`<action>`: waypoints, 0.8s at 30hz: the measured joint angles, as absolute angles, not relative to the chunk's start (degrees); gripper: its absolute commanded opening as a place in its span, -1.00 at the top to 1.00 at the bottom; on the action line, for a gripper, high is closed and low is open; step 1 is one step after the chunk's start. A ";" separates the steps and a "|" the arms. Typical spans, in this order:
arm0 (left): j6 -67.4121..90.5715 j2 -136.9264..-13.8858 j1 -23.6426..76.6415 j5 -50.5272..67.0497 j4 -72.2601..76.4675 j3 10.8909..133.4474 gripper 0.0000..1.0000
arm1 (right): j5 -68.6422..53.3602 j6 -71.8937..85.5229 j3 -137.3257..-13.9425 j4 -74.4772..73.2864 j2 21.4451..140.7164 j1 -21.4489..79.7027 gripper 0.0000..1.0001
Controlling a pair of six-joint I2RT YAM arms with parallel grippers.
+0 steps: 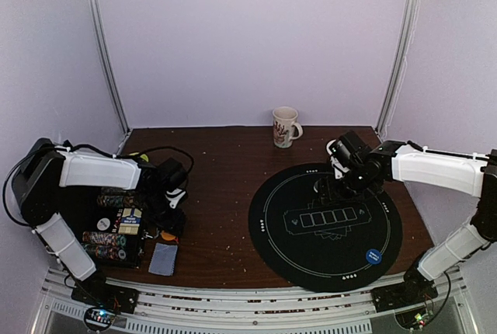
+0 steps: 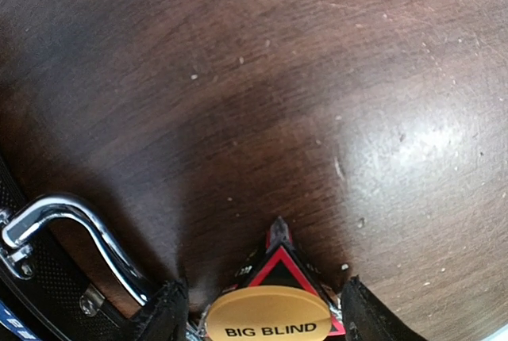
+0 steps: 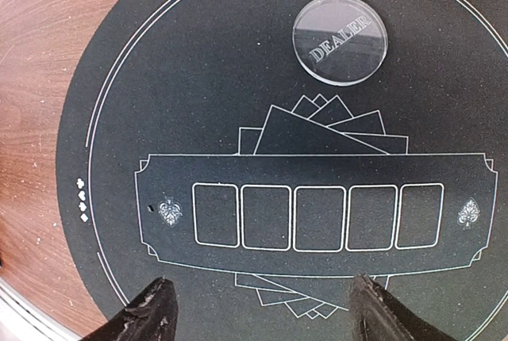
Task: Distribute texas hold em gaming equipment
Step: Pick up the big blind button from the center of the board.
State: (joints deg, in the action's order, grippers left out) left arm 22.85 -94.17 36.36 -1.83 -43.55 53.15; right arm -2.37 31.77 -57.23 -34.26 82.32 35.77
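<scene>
- Roughly a start is made, I'd say: two of the round buttons lie on the black mat [image 1: 279,229], and the rest is off it.
- Clear DEALER button [image 3: 340,38]: flat on the mat, inside the printed ring, just above the fan-of-cards drawing.
- Blue button [image 1: 373,255]: on the mat too, at its near right edge, well apart from the dealer one.
- Orange BIG BLIND button [image 2: 268,321]: over on the left of the counter [image 1: 225,179], beside the chip case [image 1: 116,217], sitting between the fingers of the left pincer [image 2: 266,301] with a small red triangle [image 2: 278,266] right behind it.
- Left pincer's jaws stand close on either side of that button. Whether they actually pinch it, I cannot tell.
- Right pincer [image 3: 262,309] hangs above the mat, spread wide, with nothing between its fingers.
- Striped poker chips [image 1: 101,238]: in rows inside the case, none on the mat as far as I can see.
- Grey-blue playing cards [image 1: 163,259]: one small pile on the counter just beside the case, near the front edge. The five printed card boxes on the mat are bare.
- Left to do, by my reckoning: carry the orange button across, then deal out the cards and share out the chips. That is the larger part of the job.
- White mug [image 1: 286,126] stands at the back, apart from everything else.
</scene>
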 measured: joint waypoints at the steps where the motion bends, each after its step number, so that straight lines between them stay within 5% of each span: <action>1: 22.85 -94.02 36.36 -1.67 -43.51 52.99 -0.36 | -2.37 31.73 -57.23 -34.26 82.35 35.77 -0.52; 8: 23.38 -91.90 36.36 -0.71 -43.57 51.64 -0.15 | -2.37 31.40 -57.25 -34.68 83.24 35.77 -0.52; 16: 23.51 -91.81 36.36 0.01 -43.42 51.42 -0.24 | -2.33 31.24 -57.41 -35.46 83.24 35.77 -0.52; 24: 23.46 -91.37 36.36 1.10 -43.20 50.72 0.09 | -2.33 31.20 -57.41 -35.48 83.24 35.77 -0.52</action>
State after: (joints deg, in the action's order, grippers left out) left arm 23.46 -91.37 36.36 1.10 -43.20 50.72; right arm -2.33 31.20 -57.41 -35.48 83.24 35.77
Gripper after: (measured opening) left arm 0.522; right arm 0.760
